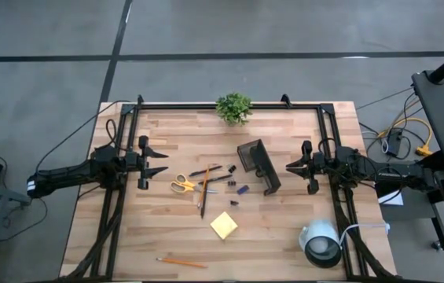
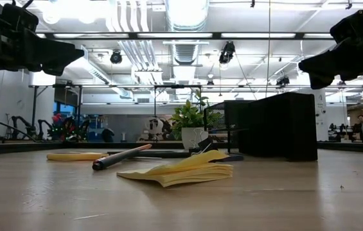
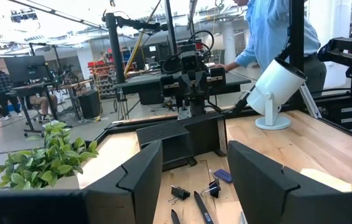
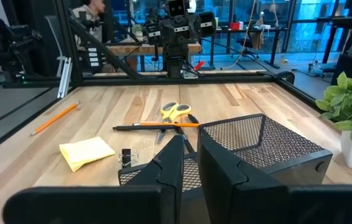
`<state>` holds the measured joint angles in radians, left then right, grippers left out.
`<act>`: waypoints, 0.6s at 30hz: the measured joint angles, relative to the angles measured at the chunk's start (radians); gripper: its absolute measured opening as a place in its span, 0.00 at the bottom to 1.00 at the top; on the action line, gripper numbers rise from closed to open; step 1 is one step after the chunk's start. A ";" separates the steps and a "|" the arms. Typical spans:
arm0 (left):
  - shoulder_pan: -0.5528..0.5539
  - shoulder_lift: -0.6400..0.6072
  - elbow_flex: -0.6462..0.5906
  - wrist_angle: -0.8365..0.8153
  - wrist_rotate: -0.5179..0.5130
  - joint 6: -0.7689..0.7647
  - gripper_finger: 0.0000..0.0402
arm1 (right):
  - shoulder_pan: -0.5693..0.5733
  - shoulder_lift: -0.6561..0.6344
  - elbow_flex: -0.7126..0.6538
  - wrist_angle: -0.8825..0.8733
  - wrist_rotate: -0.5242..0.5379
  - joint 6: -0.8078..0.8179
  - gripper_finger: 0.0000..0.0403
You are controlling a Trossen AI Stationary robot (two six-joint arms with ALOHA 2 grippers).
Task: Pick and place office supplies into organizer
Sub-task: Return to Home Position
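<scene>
The arms are seemingly homing, with the left gripper (image 1: 163, 163) fingers apart and the right gripper (image 1: 289, 167) fingers together, both empty, while the yellow-handled scissors (image 1: 181, 185) are lying outside the black mesh rectangular organizer (image 1: 258, 167) — probably awaiting the next pick.

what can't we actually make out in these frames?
Organizer interior: too small and dark in the high view; its wall blocks it in the low view; the right end effector covers part in the right wrist view.
Pens: cut off by the bottom edge in the left wrist view.
Small bits: too small to name in the high view.
</scene>
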<state>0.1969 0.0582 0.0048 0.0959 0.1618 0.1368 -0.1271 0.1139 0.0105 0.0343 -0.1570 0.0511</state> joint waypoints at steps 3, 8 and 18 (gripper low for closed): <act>0.000 0.000 0.000 0.000 0.000 0.000 0.41 | 0.000 0.000 0.000 0.000 0.000 -0.006 0.10; 0.000 0.000 0.000 0.000 0.000 0.000 0.41 | 0.000 0.000 0.000 0.000 0.000 -0.003 0.10; 0.000 0.000 0.000 0.000 0.000 0.000 0.41 | 0.000 0.000 0.000 0.000 0.000 -0.001 0.10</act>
<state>0.1967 0.0582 0.0048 0.0959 0.1619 0.1368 -0.1271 0.1139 0.0105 0.0345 -0.1570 0.0501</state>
